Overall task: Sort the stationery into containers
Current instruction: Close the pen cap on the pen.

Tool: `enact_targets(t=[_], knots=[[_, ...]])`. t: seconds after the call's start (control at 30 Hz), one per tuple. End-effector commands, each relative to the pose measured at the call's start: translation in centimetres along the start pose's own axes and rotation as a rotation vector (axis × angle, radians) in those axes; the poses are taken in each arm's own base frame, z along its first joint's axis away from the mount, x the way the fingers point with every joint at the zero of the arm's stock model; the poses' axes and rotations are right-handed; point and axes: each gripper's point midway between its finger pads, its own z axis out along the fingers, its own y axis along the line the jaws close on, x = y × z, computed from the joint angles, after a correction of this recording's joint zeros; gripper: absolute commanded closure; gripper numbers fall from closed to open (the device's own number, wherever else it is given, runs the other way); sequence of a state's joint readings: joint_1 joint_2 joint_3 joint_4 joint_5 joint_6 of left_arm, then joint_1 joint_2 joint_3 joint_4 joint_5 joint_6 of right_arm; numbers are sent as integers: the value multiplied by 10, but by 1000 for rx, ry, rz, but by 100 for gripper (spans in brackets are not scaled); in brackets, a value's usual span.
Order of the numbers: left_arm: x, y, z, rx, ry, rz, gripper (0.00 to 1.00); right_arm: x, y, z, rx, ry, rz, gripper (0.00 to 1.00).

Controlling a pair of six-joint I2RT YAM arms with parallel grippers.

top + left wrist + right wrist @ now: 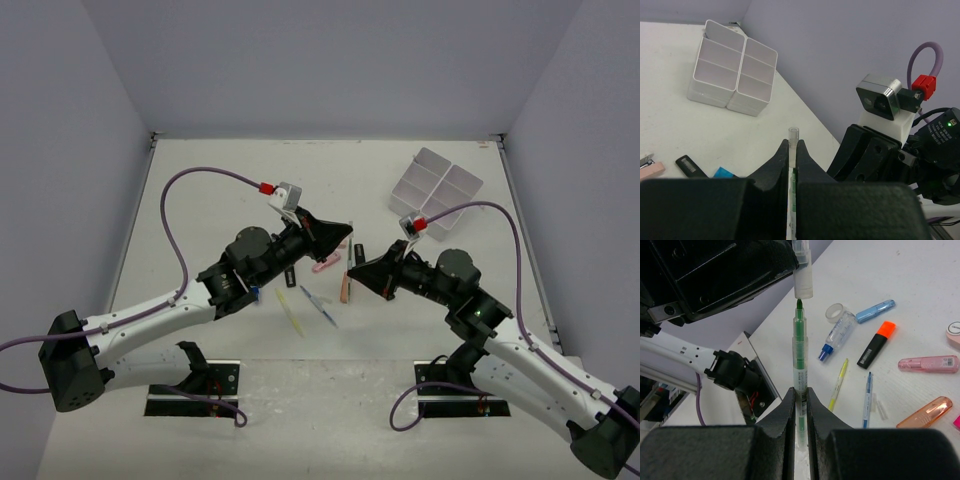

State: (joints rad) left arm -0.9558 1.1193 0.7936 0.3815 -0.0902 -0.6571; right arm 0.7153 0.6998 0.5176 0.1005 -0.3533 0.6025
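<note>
My right gripper point(800, 392) is shut on a thin green highlighter pen point(799, 350), tip pointing away. My left gripper point(793, 145) is shut on the pen's clear cap point(793, 135), which in the right wrist view point(803, 275) sits just off the green tip. In the top view the left gripper point(345, 240) and the right gripper point(356, 262) meet nose to nose above the table's middle. The white six-compartment tray point(436, 190) stands at the far right and also shows in the left wrist view point(735, 75).
Below the grippers lie a tape roll point(834, 312), a blue marker point(875, 311), a black highlighter with an orange cap point(876, 344), a yellow pen point(838, 385), a blue pen point(867, 399), and pink point(928, 364) and orange point(925, 412) cases.
</note>
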Motion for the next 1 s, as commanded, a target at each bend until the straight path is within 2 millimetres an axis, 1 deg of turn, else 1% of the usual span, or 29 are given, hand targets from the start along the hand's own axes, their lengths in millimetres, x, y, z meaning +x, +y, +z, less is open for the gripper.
enact_targets(t=[0.0,0.17,0.27,0.47,0.67,0.87,0.97], knots=[[-18,-8,-2,32,-68,28,100,-19,11,-1,-11,-45,-23,100],[-14,-14,-1,67,-54,27,100,-22,9,1,5,-49,-23,100],[-11,-12,-1,67,-46,25,100,-24,8,3,12,-55,-19,100],[-8,-7,-1,49,-45,26,100,-28,12,1,1,-64,-21,100],[-14,-2,-2,17,-69,24,100,-28,13,-1,2,-54,-34,100],[-24,-6,-1,11,-88,26,100,-19,6,0,17,-31,-32,100],[-25,-6,-1,7,-88,27,100,-18,7,-1,16,-30,-37,100]])
